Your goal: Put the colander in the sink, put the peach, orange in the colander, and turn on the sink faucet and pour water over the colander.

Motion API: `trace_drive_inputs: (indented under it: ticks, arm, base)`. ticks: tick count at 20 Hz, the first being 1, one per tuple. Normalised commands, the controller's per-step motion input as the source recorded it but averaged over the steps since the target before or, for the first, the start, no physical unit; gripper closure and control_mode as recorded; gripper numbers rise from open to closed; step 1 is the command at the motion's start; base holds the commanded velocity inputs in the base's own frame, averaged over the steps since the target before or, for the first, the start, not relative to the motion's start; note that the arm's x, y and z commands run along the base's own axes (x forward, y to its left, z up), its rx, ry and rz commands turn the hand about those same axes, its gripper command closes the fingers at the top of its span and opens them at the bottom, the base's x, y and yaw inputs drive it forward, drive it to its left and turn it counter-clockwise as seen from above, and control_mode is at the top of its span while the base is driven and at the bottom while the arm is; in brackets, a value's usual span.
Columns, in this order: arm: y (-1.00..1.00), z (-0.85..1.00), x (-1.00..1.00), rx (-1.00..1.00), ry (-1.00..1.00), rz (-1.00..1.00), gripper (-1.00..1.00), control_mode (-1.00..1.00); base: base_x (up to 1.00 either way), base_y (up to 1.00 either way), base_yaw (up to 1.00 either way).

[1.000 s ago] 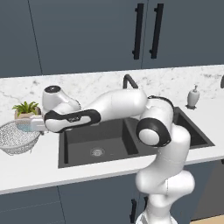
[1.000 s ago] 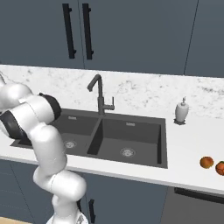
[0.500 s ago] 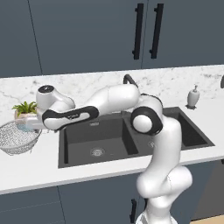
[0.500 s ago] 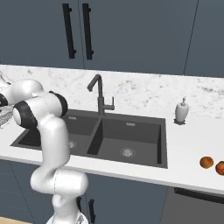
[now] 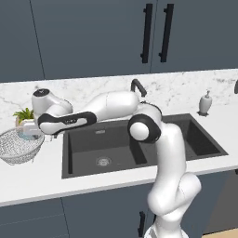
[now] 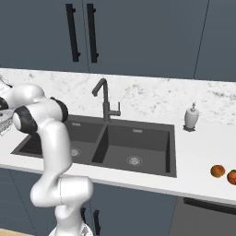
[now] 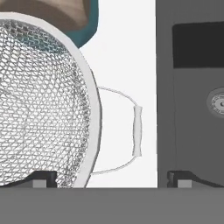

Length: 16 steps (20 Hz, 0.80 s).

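The white wire-mesh colander sits on the counter left of the dark double-basin sink. My gripper hangs open just over the colander's sink-side rim. In the hand view the gripper points down at the colander. Its jaws straddle the rim and the thin wire side handle, holding nothing. The orange and the redder peach lie on the counter far right of the sink. The black sink faucet stands behind the basins, with no water running.
A teal plant pot stands right behind the colander, its edge close to the rim in the hand view. A white soap dispenser stands behind the sink's right end. Dark cabinets hang above the counter.
The arm has reached further left and the gripper has moved a little closer over the colander's rim. The jaws stay open.
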Motion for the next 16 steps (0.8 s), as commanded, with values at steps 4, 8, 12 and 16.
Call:
trace_drive_inputs:
  ticks: [4,8,12,16]
  arm:
    - [0.00,-0.36,0.14,0.00,0.00,0.00,-1.00,-1.00]
    - [0.00,-0.28,0.14,0.00,0.00,0.00,-1.00,-1.00]
    - [0.00,-0.15,0.19,0.00,0.00,0.00,-1.00,-1.00]
    - [0.00,-0.09,0.26,0.00,0.00,0.00,-1.00,-1.00]
  base:
    - [0.00,0.00,0.00]
    - [0.00,0.00,0.00]
    - [0.00,0.00,0.00]
    - [0.00,0.00,0.00]
